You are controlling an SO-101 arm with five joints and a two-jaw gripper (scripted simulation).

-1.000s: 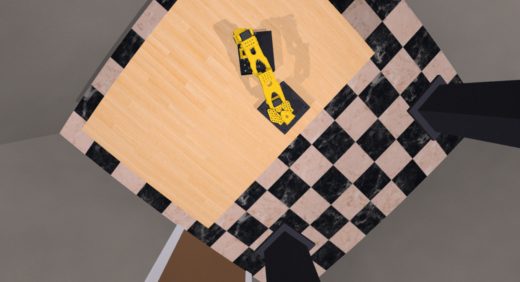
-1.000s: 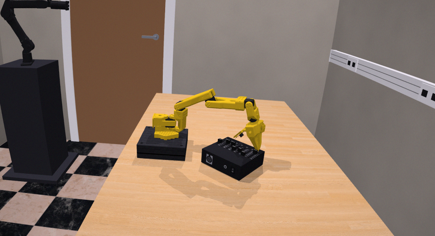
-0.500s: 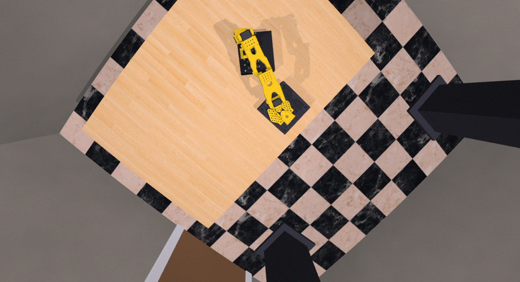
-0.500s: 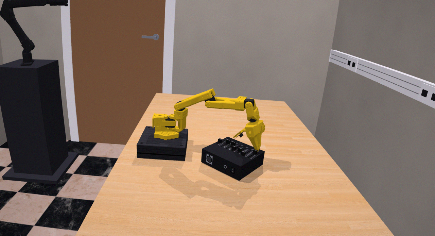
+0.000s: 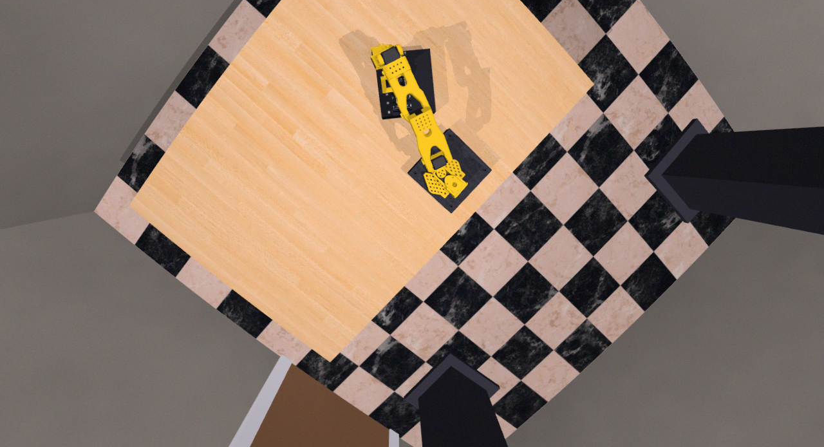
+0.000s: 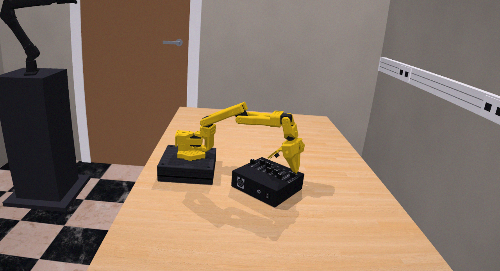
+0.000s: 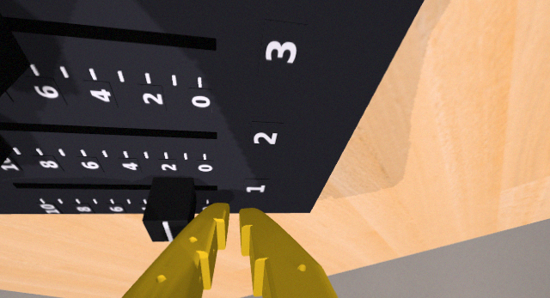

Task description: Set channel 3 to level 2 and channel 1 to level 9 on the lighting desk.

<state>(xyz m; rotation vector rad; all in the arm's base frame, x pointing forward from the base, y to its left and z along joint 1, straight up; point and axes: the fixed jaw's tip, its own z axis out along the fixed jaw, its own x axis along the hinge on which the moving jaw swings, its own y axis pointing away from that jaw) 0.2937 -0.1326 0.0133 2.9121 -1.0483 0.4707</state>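
The lighting desk is a low black box with a matte top and sharp edges. It lies on the pale wooden surface, whose planks show a fine grain. On the side wall of the desk that faces the exterior view there is a round socket and two small controls.

Just beside the lighting desk, on the door side, the yellow arm stands on a flat black base block. The arm is made of angular plastic links with many small holes, and black joints between them. It bends over the lighting desk and points down to the corner farthest from the base block.

The hand is narrow: its two yellow tapered fingers are nearly together, with only a thin slit between the tips, and nothing is held there. In the wrist view the tips hover at the edge of the lighting desk, next to the white digit 1 that marks the first channel.

The top of the lighting desk carries long thin slots with white tick marks and numbers along them. The channel digits 2 and 3 follow farther from the hand. The fader cap of channel 1 is a small black block with a white line on its front. It sits in its slot just beside the left finger, near the low end of the scale; the exact level under it is hidden.
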